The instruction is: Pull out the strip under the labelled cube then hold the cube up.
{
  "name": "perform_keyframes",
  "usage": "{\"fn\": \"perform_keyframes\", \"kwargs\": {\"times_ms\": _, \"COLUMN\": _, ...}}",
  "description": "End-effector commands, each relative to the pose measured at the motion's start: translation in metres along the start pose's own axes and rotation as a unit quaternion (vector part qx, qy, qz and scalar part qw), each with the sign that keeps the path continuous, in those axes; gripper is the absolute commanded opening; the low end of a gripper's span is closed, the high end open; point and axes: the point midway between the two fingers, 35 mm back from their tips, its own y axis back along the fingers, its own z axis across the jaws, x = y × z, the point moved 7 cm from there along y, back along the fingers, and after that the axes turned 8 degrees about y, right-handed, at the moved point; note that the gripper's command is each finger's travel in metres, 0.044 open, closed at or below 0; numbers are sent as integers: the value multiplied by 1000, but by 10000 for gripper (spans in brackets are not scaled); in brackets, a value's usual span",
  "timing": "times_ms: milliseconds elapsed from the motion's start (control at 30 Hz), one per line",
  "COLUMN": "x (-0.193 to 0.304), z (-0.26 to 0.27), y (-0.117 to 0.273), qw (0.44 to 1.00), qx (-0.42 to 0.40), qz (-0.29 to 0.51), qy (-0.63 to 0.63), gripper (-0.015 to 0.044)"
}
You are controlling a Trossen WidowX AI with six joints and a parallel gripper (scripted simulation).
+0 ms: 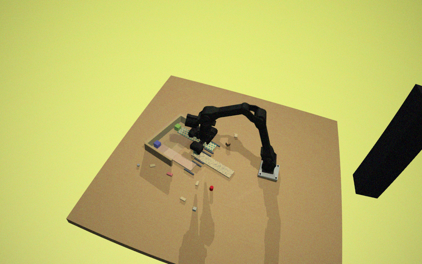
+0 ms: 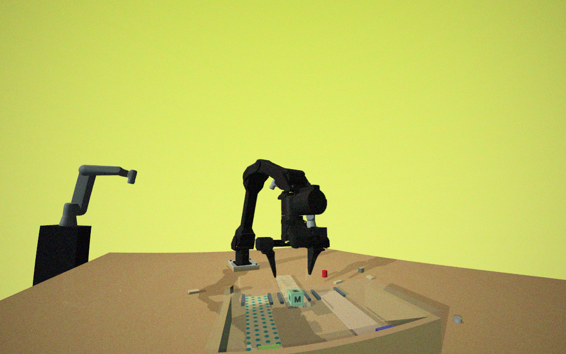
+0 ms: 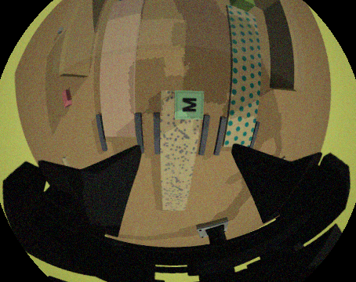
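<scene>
The mint-green cube marked M (image 2: 295, 298) (image 3: 189, 105) sits on the far end of the speckled cream strip (image 1: 215, 165) (image 2: 286, 283) (image 3: 178, 168), off toward the dotted strip's side. In the top view the arm hides the cube. The speckled strip runs out between two dark rails toward the arm's base. My gripper (image 2: 292, 275) (image 3: 189, 149) is wide open and empty, above the strip and on the base side of the cube. The pink strip (image 1: 182, 159) (image 2: 349, 310) (image 3: 117, 78) and the teal-dotted strip (image 2: 261, 319) (image 3: 245, 78) lie on either side.
A blue cube (image 1: 157, 144) (image 2: 383, 328) is at the pink strip's far end, a plain green cube (image 1: 177, 127) (image 2: 268, 347) at the dotted strip's. A low wall (image 1: 157, 154) (image 3: 281, 47) encloses the far side. Dark rails (image 3: 157, 133) flank the strips. A red cylinder (image 1: 211, 188) (image 2: 324, 273) and several small blocks lie around.
</scene>
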Motion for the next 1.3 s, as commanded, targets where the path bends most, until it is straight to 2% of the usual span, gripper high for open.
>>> {"fn": "perform_keyframes", "kwargs": {"times_ms": 0, "x": -15, "z": -4, "y": 2, "qw": 1000, "qx": -2, "qz": 0, "qy": 1, "gripper": 440}}
{"fn": "perform_keyframes", "kwargs": {"times_ms": 233, "x": -36, "z": -9, "y": 5, "qw": 1000, "qx": -2, "qz": -1, "qy": 1, "gripper": 440}}
{"fn": "perform_keyframes", "kwargs": {"times_ms": 467, "x": -36, "z": -9, "y": -4, "qw": 1000, "qx": -2, "qz": -1, "qy": 1, "gripper": 256}}
{"fn": "perform_keyframes", "kwargs": {"times_ms": 500, "x": -36, "z": -9, "y": -5, "qw": 1000, "qx": -2, "qz": -1, "qy": 1, "gripper": 250}}
{"fn": "perform_keyframes", "kwargs": {"times_ms": 1267, "x": -37, "z": -8, "y": -43, "qw": 1000, "qx": -2, "qz": -1, "qy": 1, "gripper": 250}}
